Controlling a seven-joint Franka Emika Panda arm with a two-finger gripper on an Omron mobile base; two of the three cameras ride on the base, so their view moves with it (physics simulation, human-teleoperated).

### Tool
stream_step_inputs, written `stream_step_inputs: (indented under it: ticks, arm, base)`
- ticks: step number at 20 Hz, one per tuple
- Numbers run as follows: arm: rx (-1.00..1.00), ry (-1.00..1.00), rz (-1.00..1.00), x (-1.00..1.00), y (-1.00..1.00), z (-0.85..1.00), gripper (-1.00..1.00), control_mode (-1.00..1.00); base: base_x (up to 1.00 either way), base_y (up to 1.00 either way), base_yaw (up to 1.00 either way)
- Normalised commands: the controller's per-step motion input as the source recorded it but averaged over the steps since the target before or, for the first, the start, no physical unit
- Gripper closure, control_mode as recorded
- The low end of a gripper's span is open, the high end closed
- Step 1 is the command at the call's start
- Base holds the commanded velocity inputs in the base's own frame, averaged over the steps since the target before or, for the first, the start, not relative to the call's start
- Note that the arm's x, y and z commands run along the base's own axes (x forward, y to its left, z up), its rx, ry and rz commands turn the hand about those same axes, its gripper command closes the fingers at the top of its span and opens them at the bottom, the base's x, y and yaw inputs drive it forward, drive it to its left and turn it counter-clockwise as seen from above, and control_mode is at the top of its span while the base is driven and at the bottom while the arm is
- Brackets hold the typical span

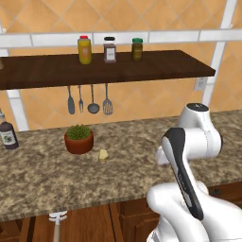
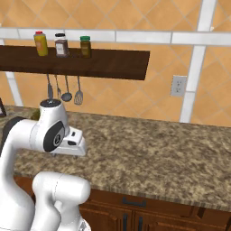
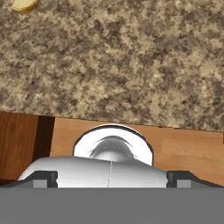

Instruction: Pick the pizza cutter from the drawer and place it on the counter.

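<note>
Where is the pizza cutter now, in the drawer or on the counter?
In the drawer: the pizza cutter lies on its pale floor, below the counter's front edge.

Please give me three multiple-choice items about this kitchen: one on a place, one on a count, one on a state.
1. The potted plant stands: A on the shelf; B on the counter; C in the drawer.
2. Jars on the shelf: A two; B three; C five.
3. The drawer is: A open; B shut; C taken out and set on the counter.

Answers: B, the pot rests on the granite below the hanging utensils. B, three capped jars stand in a row. A, the pizza cutter lies visible inside it, below the counter's edge.
</note>
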Motion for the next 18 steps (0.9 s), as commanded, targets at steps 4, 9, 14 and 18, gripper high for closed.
stream_step_inputs:
  ticks: [4, 9, 14, 18]
  arm:
    - [0.00, 0.00, 0.00, 0.00, 0.00, 0.00, -1.00, 1.00]
    - [0.00, 0.00, 0.00, 0.00, 0.00, 0.00, -1.00, 1.00]
    - [0.00, 0.00, 0.00, 0.00, 0.00, 0.00, -1.00, 1.00]
    - [0.00, 0.00, 0.00, 0.00, 0.00, 0.00, -1.00, 1.00]
  base:
    - [-0.27, 0.00, 0.25]
    - [-0.50, -0.06, 0.51]
    - [-0.21, -0.34, 0.51]
    - [0.15, -0.41, 0.49]
